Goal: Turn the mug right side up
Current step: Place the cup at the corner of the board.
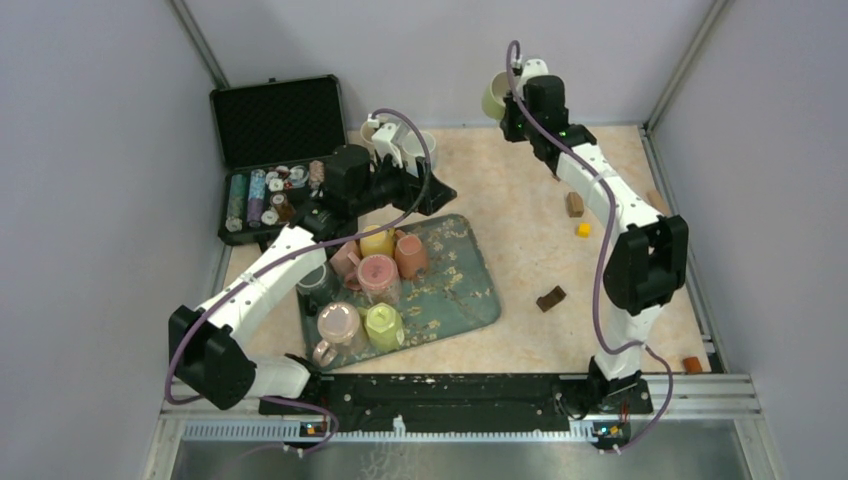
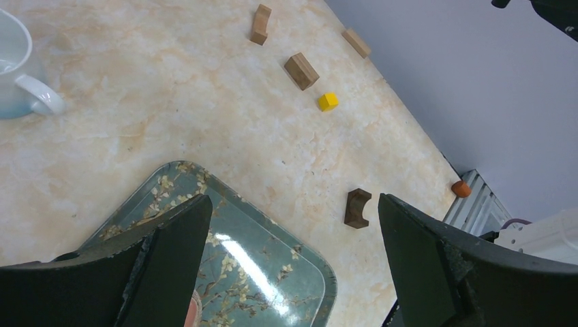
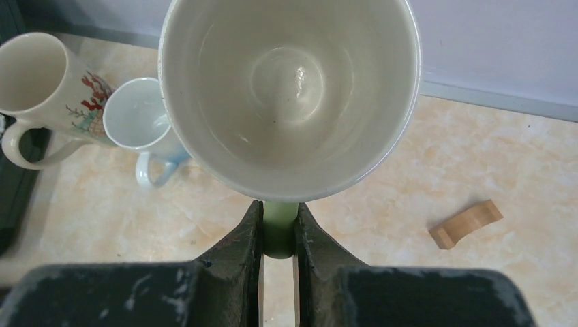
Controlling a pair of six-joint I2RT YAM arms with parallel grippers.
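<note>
My right gripper (image 3: 278, 225) is shut on the handle of a pale green mug (image 3: 290, 88). It holds the mug in the air at the back of the table, mouth facing the wrist camera, white inside showing. In the top view the mug (image 1: 494, 96) hangs near the back wall beside the right gripper (image 1: 512, 100). My left gripper (image 2: 293, 225) is open and empty, above the far corner of the green tray (image 2: 272, 272). In the top view the left gripper (image 1: 432, 192) is just beyond the tray (image 1: 470, 290).
Several mugs stand upside down on the tray's left half (image 1: 365, 285). A tall white mug (image 3: 41, 88) and a light blue mug (image 3: 140, 126) stand upright at the back. An open black case (image 1: 275, 150) lies at back left. Wooden blocks (image 1: 575, 204) and a dark block (image 1: 550, 298) lie on the right.
</note>
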